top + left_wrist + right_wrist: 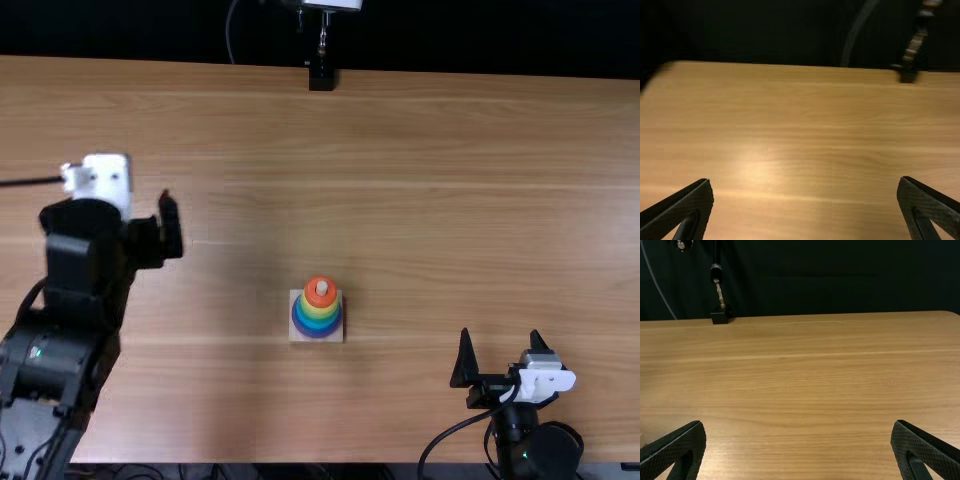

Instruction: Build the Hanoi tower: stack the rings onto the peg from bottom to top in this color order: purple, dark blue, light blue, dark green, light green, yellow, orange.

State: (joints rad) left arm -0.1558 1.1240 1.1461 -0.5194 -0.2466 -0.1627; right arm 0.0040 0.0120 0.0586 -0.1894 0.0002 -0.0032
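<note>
In the top view my left gripper (168, 226) is held left of the ring stack, with bare table between. My right gripper (500, 340) is near the front edge, to the right of the stack. The pale square base (297, 338) stands near the middle, its peg (321, 287) poking through the orange ring (313, 297) on top. Below it come the yellow ring (320, 311), green and light blue bands, then dark blue and purple at the bottom; single lower rings are hard to separate. Wrist views show my left gripper (805, 204) and right gripper (798, 447) open, holding nothing.
A black stand (321, 78) with a metal rod is at the table's far edge. Dark cloth (840, 280) hangs behind the table (450, 200). A cable (455, 430) loops beside the right arm, near the front edge.
</note>
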